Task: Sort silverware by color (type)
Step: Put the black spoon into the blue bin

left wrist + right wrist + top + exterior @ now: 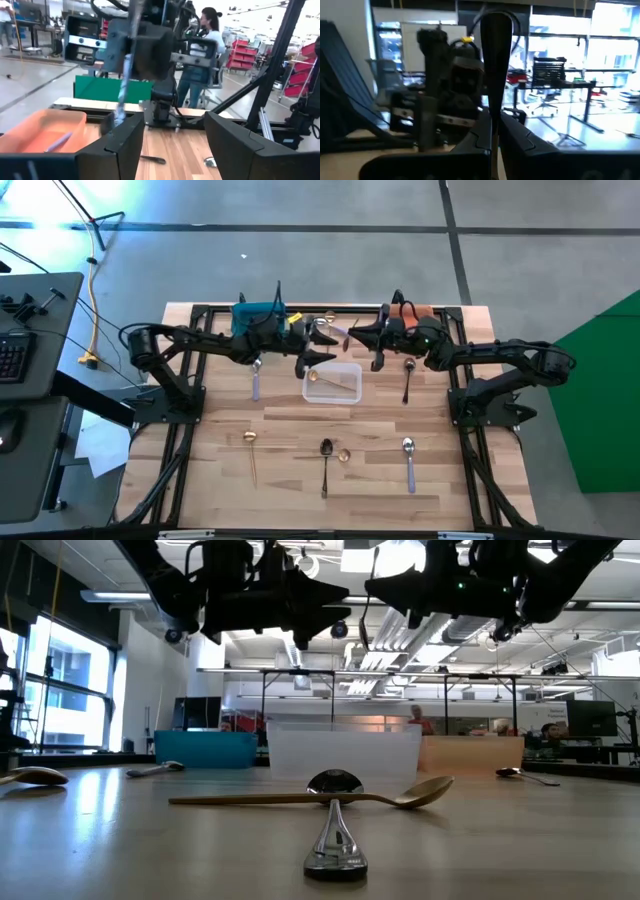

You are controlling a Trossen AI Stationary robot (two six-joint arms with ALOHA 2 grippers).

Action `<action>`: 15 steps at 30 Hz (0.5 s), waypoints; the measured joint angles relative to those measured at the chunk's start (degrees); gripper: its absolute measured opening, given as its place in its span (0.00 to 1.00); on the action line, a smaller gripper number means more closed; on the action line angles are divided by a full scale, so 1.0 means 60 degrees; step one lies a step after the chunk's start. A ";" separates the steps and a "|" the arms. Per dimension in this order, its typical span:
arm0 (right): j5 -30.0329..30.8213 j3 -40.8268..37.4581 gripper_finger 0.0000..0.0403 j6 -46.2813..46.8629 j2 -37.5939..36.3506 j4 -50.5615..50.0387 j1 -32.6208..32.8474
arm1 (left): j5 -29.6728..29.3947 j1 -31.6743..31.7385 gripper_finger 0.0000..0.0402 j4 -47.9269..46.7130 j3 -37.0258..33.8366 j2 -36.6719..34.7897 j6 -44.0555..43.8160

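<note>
From above, both arms meet over the far part of the table point(230, 470), just behind the clear bin point(334, 383). The left end effector point(322, 345) stands released with its fingers spread. The right end effector point(352, 333) is clenched on a lilac-handled spoon point(338, 331). The left wrist view shows that spoon point(123, 87) hanging tilted from the right end effector, with another one lying in the orange bin point(42, 131). The high view counts loose spoons in front of the clear bin: gold point(251, 450), black point(326, 462), silver point(409, 460).
</note>
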 joint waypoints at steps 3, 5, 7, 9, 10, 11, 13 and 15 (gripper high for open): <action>-0.0066 0.0000 0.01 0.0016 0.0000 0.0013 0.0190 | -0.0150 0.0112 0.53 0.0048 0.0116 0.0019 -0.0128; -0.0069 0.0005 0.01 0.0025 0.0000 0.0009 0.0333 | -0.0193 0.0116 0.54 -0.0020 0.0280 0.0019 -0.0252; -0.0069 0.0083 0.01 0.0040 0.0000 -0.0076 0.0490 | -0.0202 0.0025 0.55 -0.0285 0.0503 0.0019 -0.0196; -0.0070 0.0183 0.01 0.0040 0.0000 -0.0073 0.0652 | -0.0186 -0.0106 0.56 -0.0701 0.0695 0.0019 0.0047; -0.0069 0.0227 0.01 0.0032 0.0000 -0.0073 0.0720 | -0.0138 -0.0159 0.56 -0.0848 0.0767 0.0019 0.0182; -0.0069 0.0264 0.01 0.0025 0.0000 -0.0073 0.0782 | -0.0011 -0.0207 0.56 -0.0981 0.0842 0.0019 0.0312; -0.0072 0.0344 0.01 0.0022 0.0000 -0.0080 0.0857 | 0.0126 -0.0257 0.56 -0.1166 0.0964 0.0019 0.0474; -0.0072 0.0396 0.01 0.0024 0.0000 -0.0136 0.0870 | 0.0174 -0.0296 0.54 -0.1215 0.1022 0.0019 0.0441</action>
